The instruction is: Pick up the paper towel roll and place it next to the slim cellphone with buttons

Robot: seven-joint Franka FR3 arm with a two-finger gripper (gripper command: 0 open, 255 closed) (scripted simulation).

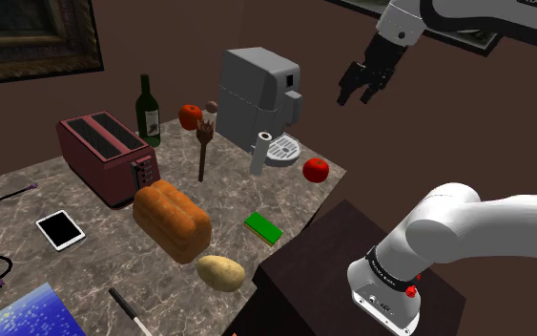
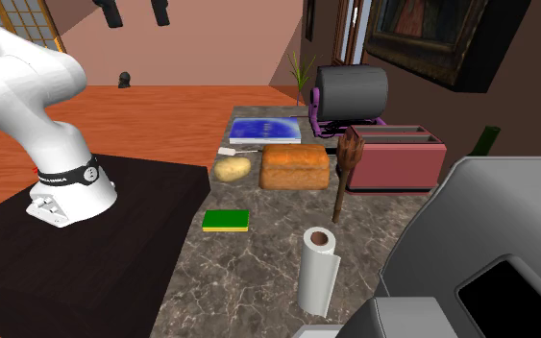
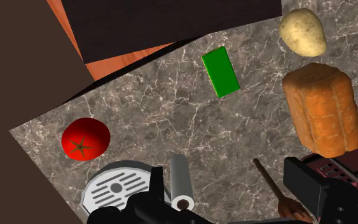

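Fingers of the black gripper stand well apart, released, with nothing between them and nothing touching them. The hand hangs high over the far corner of the marble counter, to the shoulder view's right of the grey coffee machine.

Below it, the white paper towel roll stands upright on the counter, just beside the machine's round drip tray and apart from everything else. A wooden brush stands upright near the roll, on the shoulder view's left of it. A red tomato sits beyond the tray, close to the counter's corner edge.

Bare marble lies open between the roll, the green sponge and the bread loaf. The sponge lies near the counter's long edge, where the dark stand meets it. A potato lies past the loaf along that same edge. A red toaster sits on the far side of the loaf, and a flat white-rimmed device lies further along the counter, well apart from the roll.
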